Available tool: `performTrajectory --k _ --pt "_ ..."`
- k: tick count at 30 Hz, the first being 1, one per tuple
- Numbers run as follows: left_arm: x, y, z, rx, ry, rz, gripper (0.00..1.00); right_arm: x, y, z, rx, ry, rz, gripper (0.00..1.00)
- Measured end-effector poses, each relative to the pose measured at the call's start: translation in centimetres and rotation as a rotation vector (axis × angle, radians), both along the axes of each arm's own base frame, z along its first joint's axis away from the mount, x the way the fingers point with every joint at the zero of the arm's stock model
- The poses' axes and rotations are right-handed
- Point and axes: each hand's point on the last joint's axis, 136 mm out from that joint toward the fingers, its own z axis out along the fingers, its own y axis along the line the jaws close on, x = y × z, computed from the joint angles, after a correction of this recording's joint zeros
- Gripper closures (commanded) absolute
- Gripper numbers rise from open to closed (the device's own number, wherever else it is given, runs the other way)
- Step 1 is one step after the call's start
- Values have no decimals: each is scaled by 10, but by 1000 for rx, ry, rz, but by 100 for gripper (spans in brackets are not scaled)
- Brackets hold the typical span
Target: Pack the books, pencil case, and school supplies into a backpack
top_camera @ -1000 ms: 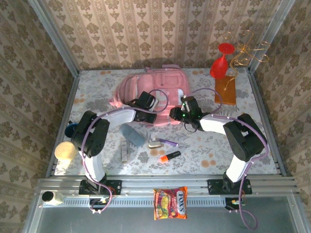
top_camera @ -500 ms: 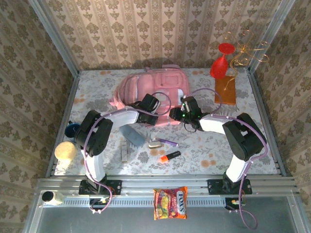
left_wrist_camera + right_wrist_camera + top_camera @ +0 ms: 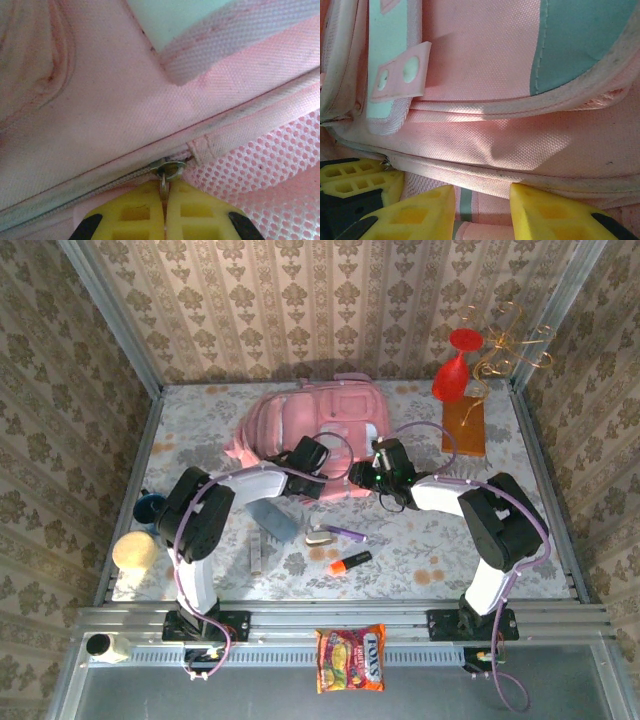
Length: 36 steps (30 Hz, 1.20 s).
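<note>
The pink backpack [image 3: 320, 422] is seen lying flat at the far middle of the worktop [image 3: 440, 550], with both arms reaching to its near edge. Its lower edge is partly covered by the two wrists in the overhead view.

In the left wrist view, the left hand [image 3: 164, 214] is seen with its yellow pads pressed together, clamped on the small metal zip pull [image 3: 163, 184] that hangs from the zip slider [image 3: 169, 166]. The lower end of the pull is hidden in the seam between the pads. Pink mesh [image 3: 260, 165] is seen to the right of the slider, and the zip line is cut off at both edges of the picture.

In the right wrist view, the right hand [image 3: 481, 200] is seen with its pads apart, set on either side of a fold of backpack fabric with a grey-green strip [image 3: 465, 205]. Whether that fold is pinched cannot be told, as the contact is cut off at the bottom. Fingers [image 3: 350, 182] of the left hand are seen at the lower left of that view.

On the worktop near the backpack, the grey-blue pencil case [image 3: 275, 520] is partly hidden under the left forearm. The pale stick [image 3: 256, 553], the beige-white piece [image 3: 320, 537], the purple pen [image 3: 348, 533] and the orange-and-black marker [image 3: 348, 562] are laid loose and apart from the backpack. Their details are too small to make out.
</note>
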Motion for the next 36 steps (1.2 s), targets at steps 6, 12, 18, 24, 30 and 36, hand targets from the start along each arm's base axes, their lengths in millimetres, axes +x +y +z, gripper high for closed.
performTrajectory --k 6,12,18,24,30,36 --pt "-2 4 10 -7 -20 -26 100 1 -8 -3 -48 32 -35 63" --pt "0 14 12 31 -25 -41 100 2 -17 -8 -84 75 -72 65" --pt "2 34 15 54 -6 -17 100 7 -25 -10 -112 92 -109 66" --pt "3 43 16 54 16 -1 100 7 -32 -11 -131 101 -129 66" --pt "10 77 12 133 25 84 100 11 -40 -10 -157 100 -131 65" --pt "10 81 13 105 45 93 100 19 -47 -4 -217 91 -92 59"
